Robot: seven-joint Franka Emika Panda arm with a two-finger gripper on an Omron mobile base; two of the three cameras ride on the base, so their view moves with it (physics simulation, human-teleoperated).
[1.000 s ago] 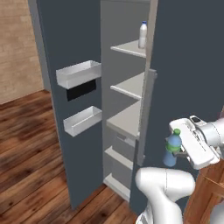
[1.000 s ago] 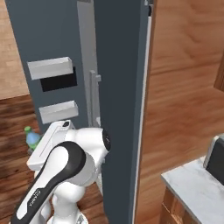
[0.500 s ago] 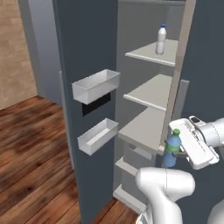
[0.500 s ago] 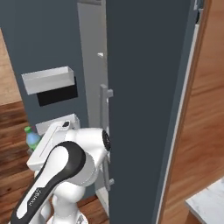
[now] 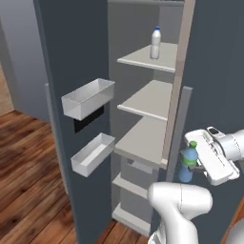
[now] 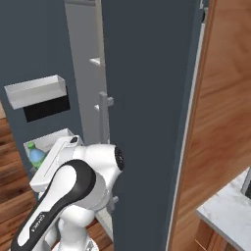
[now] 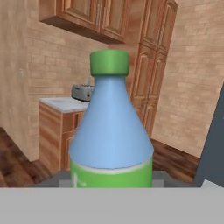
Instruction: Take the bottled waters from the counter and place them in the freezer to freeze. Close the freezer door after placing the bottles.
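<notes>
While the freezer door stands swung wide at nine o'clock, the freezer shows bare pale shelves; its top shelf carries the blue-capped bottle at twelve o'clock. At four o'clock, outside the cabinet's front edge, the claw clamps the green-capped bottle upright, the arm bent beneath it.

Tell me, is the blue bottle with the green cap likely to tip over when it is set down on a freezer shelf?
The blue bottle, held in the gripper, looks tall and narrow, so it may tip if released tilted. Its round body would roll only if laid on its side. The flat shelf should steady it.
</notes>
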